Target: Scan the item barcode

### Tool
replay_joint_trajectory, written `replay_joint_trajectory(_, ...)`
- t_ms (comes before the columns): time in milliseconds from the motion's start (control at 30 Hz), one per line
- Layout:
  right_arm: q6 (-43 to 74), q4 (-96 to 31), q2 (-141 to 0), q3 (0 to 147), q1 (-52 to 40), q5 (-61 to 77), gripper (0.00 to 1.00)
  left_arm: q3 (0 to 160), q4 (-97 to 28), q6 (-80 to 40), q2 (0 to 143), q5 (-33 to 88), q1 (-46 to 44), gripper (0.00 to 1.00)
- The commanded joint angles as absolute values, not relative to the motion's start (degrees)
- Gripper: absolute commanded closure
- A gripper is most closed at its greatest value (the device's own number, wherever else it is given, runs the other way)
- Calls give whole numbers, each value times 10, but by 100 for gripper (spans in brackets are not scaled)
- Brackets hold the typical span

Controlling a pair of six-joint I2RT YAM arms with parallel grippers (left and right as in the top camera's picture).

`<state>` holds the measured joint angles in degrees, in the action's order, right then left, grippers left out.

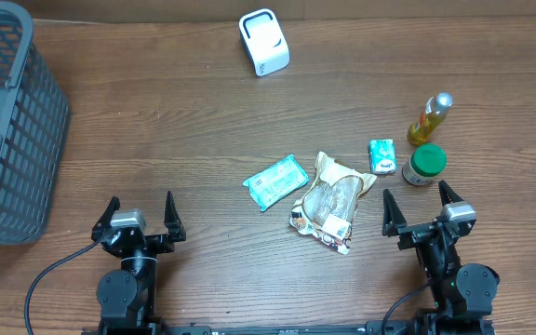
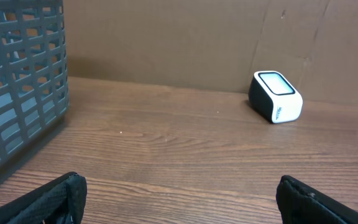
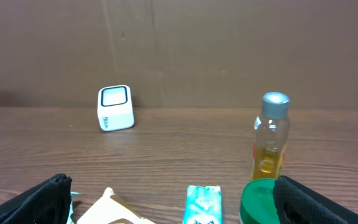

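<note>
While the right gripper [image 1: 416, 194] stands open, snack bag [image 1: 328, 200] lies left

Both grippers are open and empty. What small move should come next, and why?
Probably ease the right gripper forward toward the green-lidded jar: it stands just ahead of those open jaws, nearer than any other item. Nothing is held yet, and the white scanner sits far across the table, so an item must be picked up first.
</note>
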<state>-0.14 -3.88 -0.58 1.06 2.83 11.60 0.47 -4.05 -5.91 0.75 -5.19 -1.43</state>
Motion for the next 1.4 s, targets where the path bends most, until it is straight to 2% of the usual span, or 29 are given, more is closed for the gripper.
replay_joint_trajectory(0, 0, -36, -2, 4, 35, 121, 0, 3, -40, -51, 2, -49, -15, 1)
replay_joint_trajectory(1367, 0, -36, -2, 4, 35, 121, 0, 3, -40, -51, 2, -49, -15, 1)
